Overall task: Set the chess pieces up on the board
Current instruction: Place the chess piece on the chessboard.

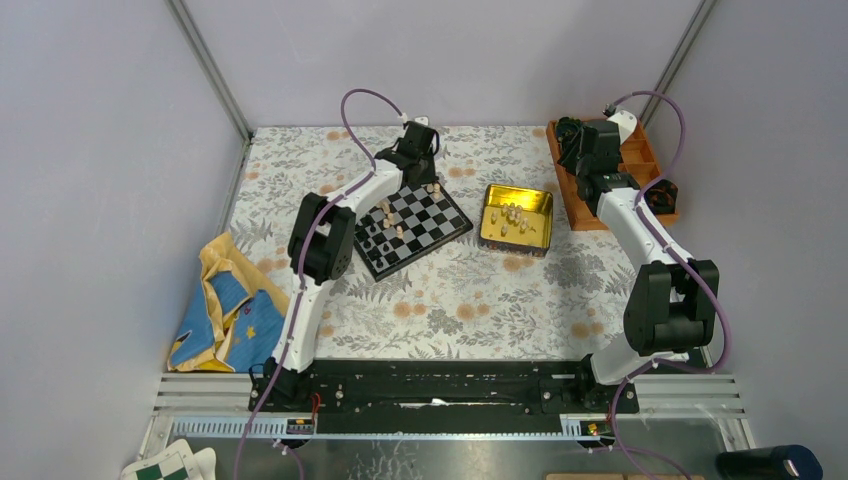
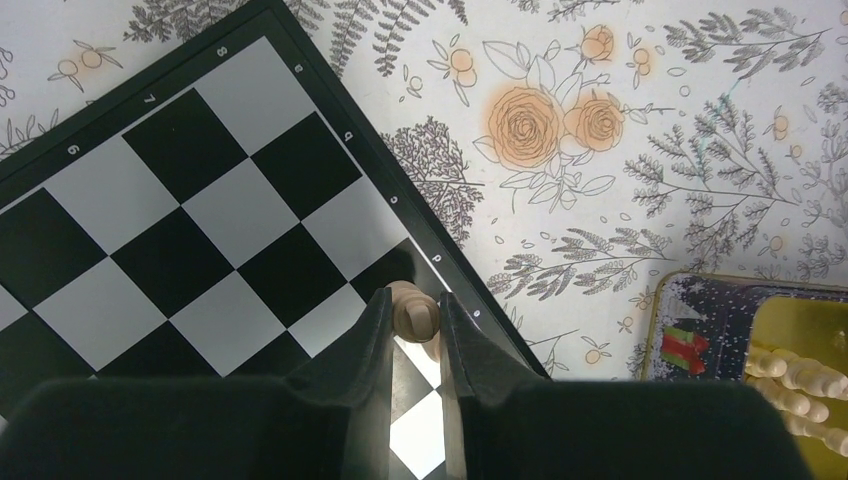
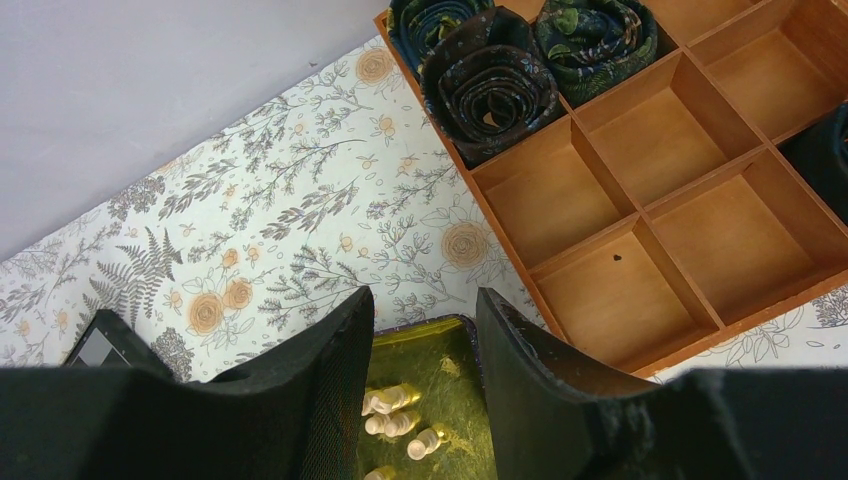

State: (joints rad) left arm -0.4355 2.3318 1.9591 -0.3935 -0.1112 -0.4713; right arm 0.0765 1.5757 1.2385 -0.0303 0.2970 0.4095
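L gripper (image 2: 415, 303) is clamped on a tan piece (image 2: 416, 320), w/ its fingers (image 2: 372, 335) pressed to both sides. The piece is upright over an edge square of the board (image 2: 200, 230), right by the black rim on the side facing the tin (image 2: 700, 330). Can't tell whether its base sits on the square or hangs just above.

In top view the L arm reaches over the board's far corner. A few more tan pcs (image 1: 390, 218) stand near the board's middle and far edge. Black pcs (image 1: 368, 240) stand toward its near-left corner.

The tin lies just right of the board, not touching it. It holds a cluster of spare tan pcs (image 1: 513, 215), some upright, some lying down.

R gripper (image 3: 425, 310) is released: jaws apart, nothing between them. It hangs above the table (image 1: 470, 300) at the far right, w/ the tin's edge below its fingertips in wrist view. The tray (image 3: 650, 200) is beside it. The tray's far compartments hold dark rolled ties (image 3: 490, 85).

A yellow-blue cloth (image 1: 225, 305) lies crumpled at the table's left edge, well apart from the board.
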